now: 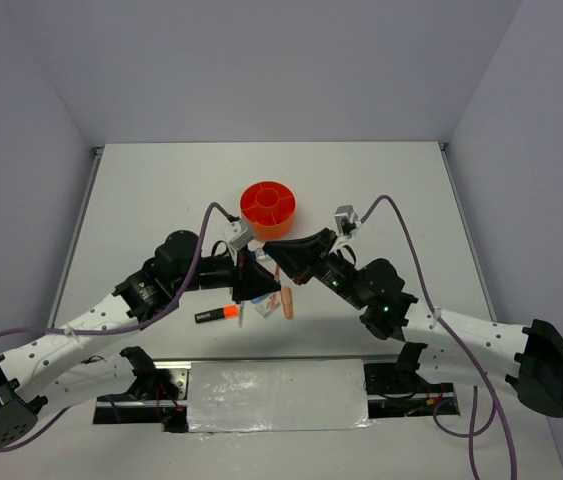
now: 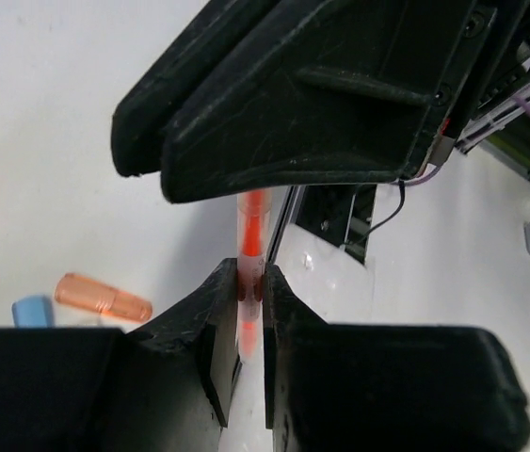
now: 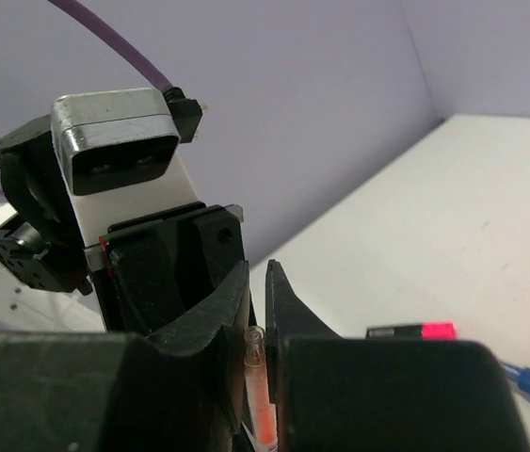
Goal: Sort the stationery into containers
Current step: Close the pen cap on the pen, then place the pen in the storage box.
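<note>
I'm on the left gripper first: its two black fingers are pinched tight on a thin clear plastic pen with an orange-red core, and the barrel runs straight up out of the pads. Over on the right gripper, the same pen shows just beyond its fingers, which are shut on nothing. Only the left arm has the pen, held up off the white table.

From overhead, the two grippers meet just on the near side of the round bright orange plastic tub with a centre cup and divider walls. The pen itself is too thin for me to pick out in that view.

On the table under the left wrist I see a salmon translucent eraser lying flat, with a light blue eraser just beside it. The right wrist camera shows a black highlighter with a pink cap lying flat and, near it, a blue-and-clear marker. A black highlighter with an orange cap lies near the left arm, well apart from the tub.
</note>
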`<state>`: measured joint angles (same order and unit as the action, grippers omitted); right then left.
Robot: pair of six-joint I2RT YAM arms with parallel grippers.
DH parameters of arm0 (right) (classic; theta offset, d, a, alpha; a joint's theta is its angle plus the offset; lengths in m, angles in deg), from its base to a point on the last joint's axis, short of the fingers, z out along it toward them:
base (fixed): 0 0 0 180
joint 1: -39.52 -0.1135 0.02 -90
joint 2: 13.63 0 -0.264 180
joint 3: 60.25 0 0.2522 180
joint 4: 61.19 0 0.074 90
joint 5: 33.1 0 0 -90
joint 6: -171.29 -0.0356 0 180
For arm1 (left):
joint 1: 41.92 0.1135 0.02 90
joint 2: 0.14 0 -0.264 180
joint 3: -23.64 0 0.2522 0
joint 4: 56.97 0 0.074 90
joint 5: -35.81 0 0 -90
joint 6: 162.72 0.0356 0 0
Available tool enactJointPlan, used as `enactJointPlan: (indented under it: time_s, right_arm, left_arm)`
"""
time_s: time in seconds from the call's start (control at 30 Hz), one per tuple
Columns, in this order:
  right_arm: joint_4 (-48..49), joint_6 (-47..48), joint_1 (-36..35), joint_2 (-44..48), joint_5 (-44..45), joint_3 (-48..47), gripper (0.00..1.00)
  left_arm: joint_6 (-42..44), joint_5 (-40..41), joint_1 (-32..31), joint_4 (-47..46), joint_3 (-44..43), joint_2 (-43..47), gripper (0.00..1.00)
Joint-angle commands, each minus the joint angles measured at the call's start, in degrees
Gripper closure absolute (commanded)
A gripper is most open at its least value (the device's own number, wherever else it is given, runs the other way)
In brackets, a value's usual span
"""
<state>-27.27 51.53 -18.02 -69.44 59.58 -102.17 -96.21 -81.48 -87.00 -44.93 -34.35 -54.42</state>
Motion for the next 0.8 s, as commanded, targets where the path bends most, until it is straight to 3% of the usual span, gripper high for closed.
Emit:
enactJointPlan:
  time_s: [0.0,0.07,0.17,0.2,0.3,0.37,0.5,0.63,0.77]
  right_arm:
    - [-23.8,1.8,-4.2,1.2,-8.2,-4.9,1.00]
    - [-26.1,2.7,-4.2,1.8,-7.3,-6.8,1.00]
    - [-28.4,3.6,-4.2,2.1,-6.9,-10.8,0.87]
    - [-28.9,3.7,-4.2,2.2,-6.8,-11.4,0.76]
    - [-29.9,4.4,-4.1,2.7,-5.9,-13.4,0.54]
    - [-30.5,5.1,-3.5,3.2,-6.3,-15.0,0.46]
    - [-33.3,7.0,-2.1,4.0,-6.9,-18.5,0.44]
    - [-35.4,8.1,-1.8,4.9,-8.2,-19.6,0.52]
    - [-35.6,8.8,-1.8,5.0,-10.2,-17.3,0.52]
  left_arm:
    - [-1.3,4.9,1.8,-29.5,2.3,2.4,1.00]
    - [-1.5,4.8,1.7,-29.8,4.4,2.8,1.00]
    - [-1.7,4.7,1.6,-30.4,6.1,3.2,1.00]
    - [-1.5,5.0,1.5,-30.0,6.3,3.4,1.00]
    - [-1.1,5.7,1.5,-29.7,7.6,3.7,1.00]
    - [-1.0,6.0,1.5,-29.7,8.8,3.7,1.00]
    - [-1.4,5.4,1.5,-29.8,10.1,3.4,1.00]
    - [-1.3,6.6,1.5,-29.0,11.2,4.4,1.00]
    - [-1.2,6.5,1.5,-28.3,10.7,5.2,1.00]
